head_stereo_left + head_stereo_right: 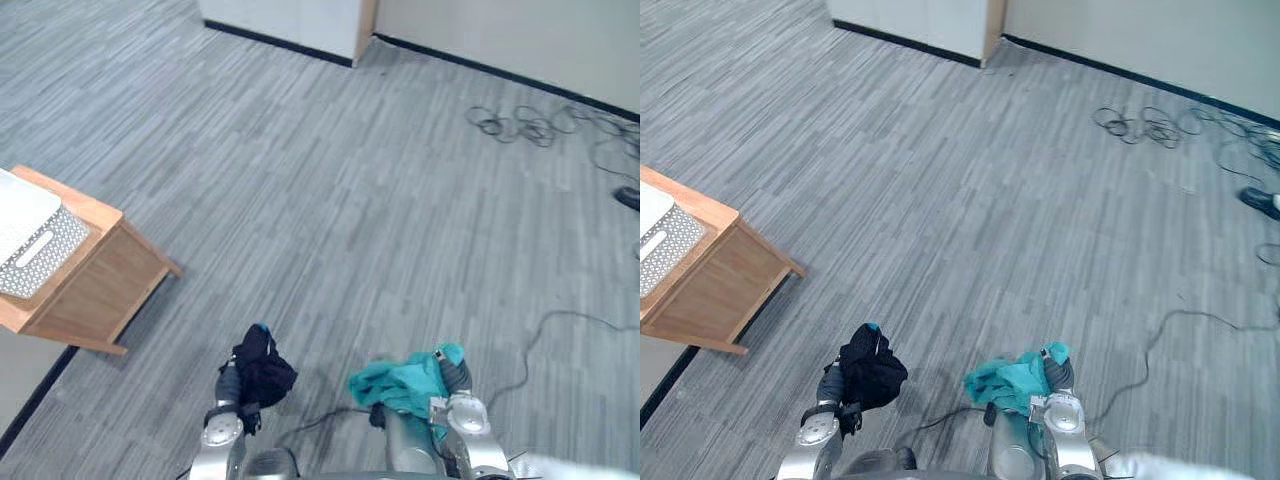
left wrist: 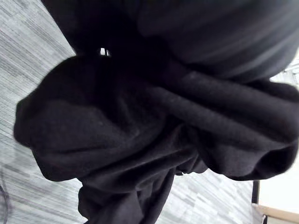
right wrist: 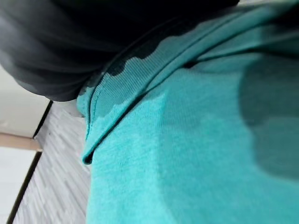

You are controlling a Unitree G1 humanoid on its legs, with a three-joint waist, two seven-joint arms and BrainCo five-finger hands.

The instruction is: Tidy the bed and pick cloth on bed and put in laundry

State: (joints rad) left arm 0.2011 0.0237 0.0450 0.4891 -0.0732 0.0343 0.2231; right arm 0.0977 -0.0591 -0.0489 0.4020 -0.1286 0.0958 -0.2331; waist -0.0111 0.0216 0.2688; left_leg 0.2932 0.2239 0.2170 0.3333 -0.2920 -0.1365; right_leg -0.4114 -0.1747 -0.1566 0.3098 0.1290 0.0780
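Each hand is clasping its load. A black cloth (image 1: 264, 368) is covering the left hand (image 1: 230, 385) at 7 o'clock, and a teal cloth (image 1: 398, 384) is covering the right hand (image 1: 456, 373) at 5 o'clock. Both forearms are reaching forward above the grey carpet (image 1: 330, 200).

A: black cloth (image 2: 140, 130): matt, soft knit, creased. teal cloth (image 3: 187, 163)?
B: matt fine-rib knit, stitched hem. floor (image 1: 350, 200): rough grey striped carpet. cabinet (image 1: 100, 285): matt bare wood, grain visible.
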